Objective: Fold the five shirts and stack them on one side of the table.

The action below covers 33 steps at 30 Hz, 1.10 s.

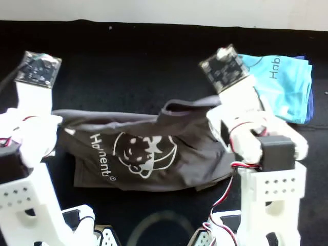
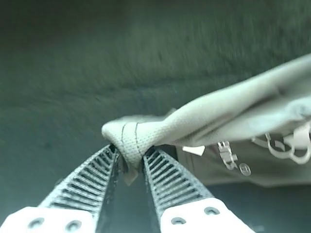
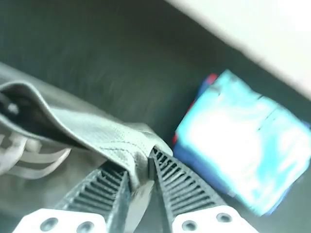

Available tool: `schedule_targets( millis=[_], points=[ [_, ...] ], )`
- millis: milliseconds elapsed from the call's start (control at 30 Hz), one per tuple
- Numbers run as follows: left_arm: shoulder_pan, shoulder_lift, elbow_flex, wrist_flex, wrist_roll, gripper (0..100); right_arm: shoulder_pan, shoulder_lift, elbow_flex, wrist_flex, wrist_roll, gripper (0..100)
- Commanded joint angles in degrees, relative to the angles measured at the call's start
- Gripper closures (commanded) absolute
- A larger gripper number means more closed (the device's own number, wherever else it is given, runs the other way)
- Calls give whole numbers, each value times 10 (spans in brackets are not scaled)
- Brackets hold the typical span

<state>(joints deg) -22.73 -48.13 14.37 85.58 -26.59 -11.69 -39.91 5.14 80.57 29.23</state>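
My left gripper and right gripper are each clamped on a far corner of the grey shirt, which sags mid-table. I should bring both corners evenly toward the near edge, with the cloth taut. The folded stack by the right edge crowds my right arm.

Under me spreads a black surface — matte, faintly textured, running dark from the near edge to the far one. Along that far edge sits 1 pale band, flat and off-white, meeting the black in a slightly wavy line. Close to the near edge I see a faint pale ring marked on the black — its lower part cut off.
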Motion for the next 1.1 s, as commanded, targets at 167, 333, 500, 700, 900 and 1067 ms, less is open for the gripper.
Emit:
schedule_targets(
  millis=[167,333,500,700,900,1067],
  points=[
    [-3,10,-65,3,105,991,7,55,-237,-7,-5,993],
    [22,131,-61,29,168,991,7,67,-236,0,-4,993],
    [44,291,-63,77,166,991,6,60,-125,7,-3,993],
    [90,415,-48,90,164,991,6,0,10,-19,-3,993],
    [160,466,-29,91,137,983,6,-86,186,-81,-3,993],
    [142,461,-92,105,76,852,7,-127,248,-102,-3,993]
  ],
)
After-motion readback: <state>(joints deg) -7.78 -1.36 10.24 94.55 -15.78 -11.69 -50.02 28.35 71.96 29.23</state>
